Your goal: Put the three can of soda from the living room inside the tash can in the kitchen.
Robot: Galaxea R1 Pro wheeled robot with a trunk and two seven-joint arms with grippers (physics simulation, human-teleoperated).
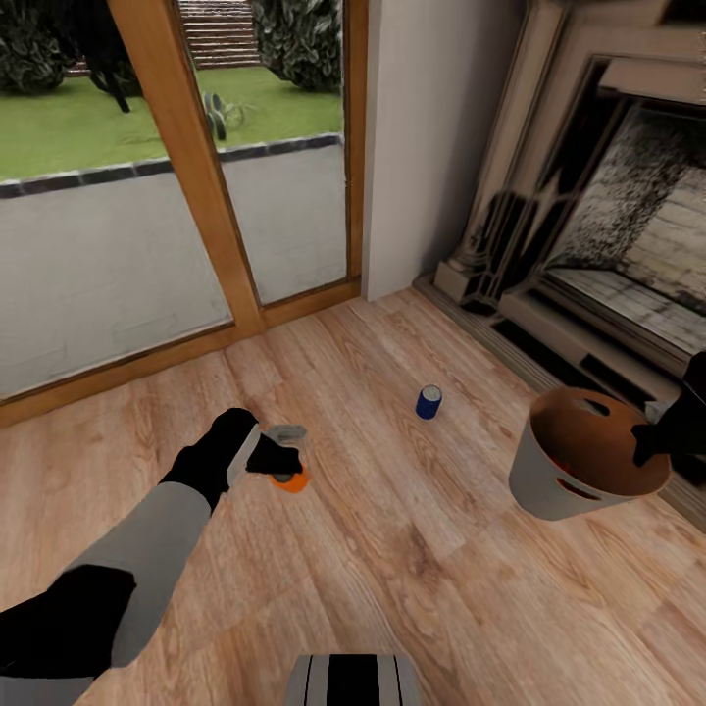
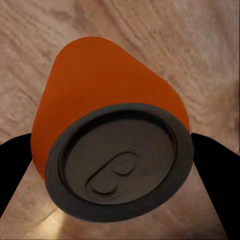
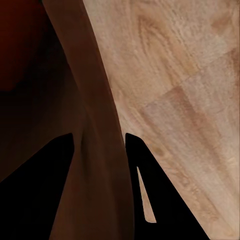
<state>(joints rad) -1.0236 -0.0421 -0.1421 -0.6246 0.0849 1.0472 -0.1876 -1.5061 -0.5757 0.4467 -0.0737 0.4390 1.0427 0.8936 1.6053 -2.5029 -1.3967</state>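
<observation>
An orange can of soda (image 1: 292,481) sits low over the plank floor, and my left gripper (image 1: 284,463) is shut on it. In the left wrist view the can (image 2: 110,85) shows its dark top, with a black finger pressed against each side. A dark blue can (image 1: 428,402) stands on the floor further ahead. To the right hangs the grey trash can (image 1: 539,485), held off the floor by my right gripper (image 1: 649,438), shut on its rim. An orange patch (image 1: 561,465) shows inside it. The right wrist view has the brown bin wall (image 3: 85,100) between both fingers.
Wood-framed glass doors (image 1: 186,147) close the far side, with a white wall corner (image 1: 431,127) beside them. An ornate fireplace (image 1: 608,216) with a raised hearth runs along the right, close behind the bin. Open plank floor (image 1: 392,569) lies between my arms.
</observation>
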